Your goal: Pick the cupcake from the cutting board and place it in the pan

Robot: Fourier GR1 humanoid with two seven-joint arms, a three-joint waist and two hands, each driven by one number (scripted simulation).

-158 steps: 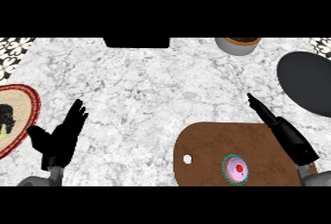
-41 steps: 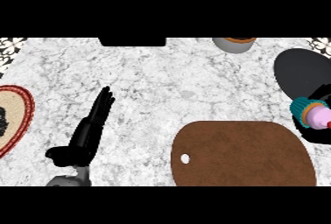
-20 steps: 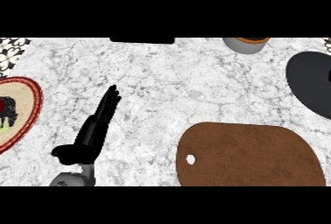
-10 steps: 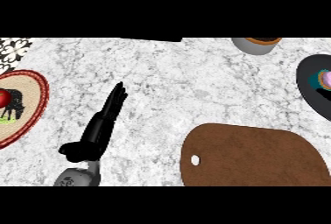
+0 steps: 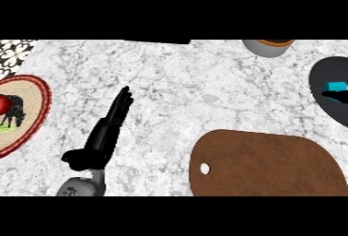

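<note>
The brown cutting board [image 5: 265, 168] lies at the lower right with nothing on it. The dark pan [image 5: 321, 73] is cut off by the right edge. Inside it shows a teal piece of the cupcake [image 5: 335, 86]. Just below that piece, a black part of my right hand [image 5: 336, 97] reaches in from the edge; the rest of the hand is out of view, and whether it holds the cupcake does not show. My left hand [image 5: 105, 133] rests open on the marble counter at the lower left, away from board and pan.
A round red-rimmed plate [image 5: 35, 90] with a red round item on it, beside a printed black animal, sits at the left edge. A grey cup [image 5: 268, 47] with an orange inside stands at the top right. Patterned tiles [image 5: 14, 51] fill the top left corner.
The cupcake has left the cutting board: my right hand carried it to the right and it now shows inside the pan. My left hand stayed open on the left.
</note>
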